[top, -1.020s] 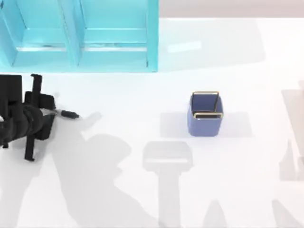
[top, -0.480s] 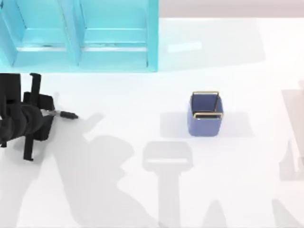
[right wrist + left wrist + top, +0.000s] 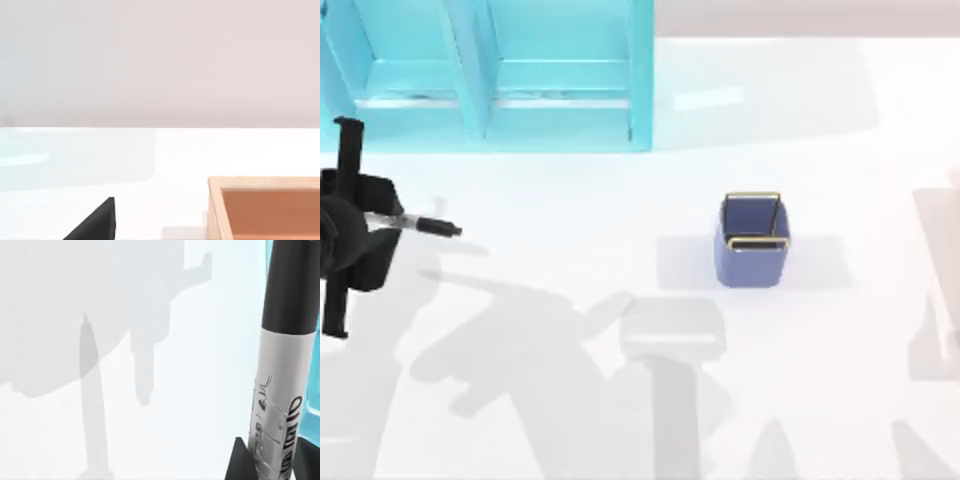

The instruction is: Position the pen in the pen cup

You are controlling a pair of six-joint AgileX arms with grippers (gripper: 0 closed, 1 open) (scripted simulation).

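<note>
The left end effector has the pen pinched by its barrel at the tabletop's far left, black tip poking right toward the pen cup. So the pickup looks done; carry and drop remain, the cup standing well apart, right of centre. The right arm is parked off the tabletop's right side.

The left arm sits at the far left edge of the top view, its left gripper clamped on the pen and pointing right, while the right gripper's dark fingertip is at its wrist view's bottom.
</note>
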